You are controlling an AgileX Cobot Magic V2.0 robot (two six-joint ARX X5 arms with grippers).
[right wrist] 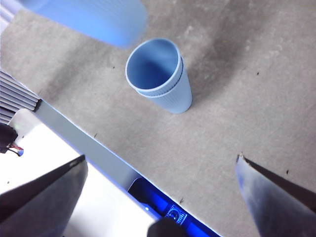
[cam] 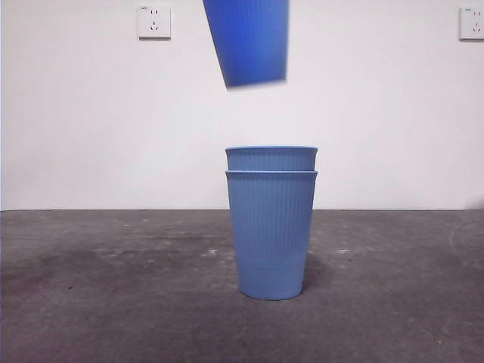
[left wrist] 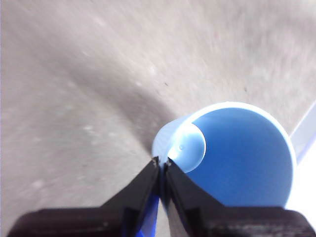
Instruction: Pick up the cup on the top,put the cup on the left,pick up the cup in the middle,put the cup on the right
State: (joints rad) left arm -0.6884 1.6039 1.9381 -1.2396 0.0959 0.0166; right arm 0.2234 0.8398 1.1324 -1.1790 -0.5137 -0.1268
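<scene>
A blue ribbed cup [cam: 249, 41] hangs tilted in the air above a stack of two like cups. In the stack, the inner cup [cam: 271, 158] sits in the outer cup [cam: 271, 234], which stands upright mid-table. My left gripper [left wrist: 162, 160] is shut on the rim of the lifted cup [left wrist: 237, 158], one jaw inside and one outside. The gripper itself is above the front view's top edge. My right gripper [right wrist: 162, 158] is open and empty, held high and away from the stack [right wrist: 158, 74]. The lifted cup [right wrist: 94, 19] shows blurred in that view.
The grey table [cam: 113, 287] runs to a white wall with two sockets [cam: 153, 21] [cam: 471, 23]. In the right wrist view the table's edge [right wrist: 94, 143] borders a white surface and a blue-lit base [right wrist: 163, 207].
</scene>
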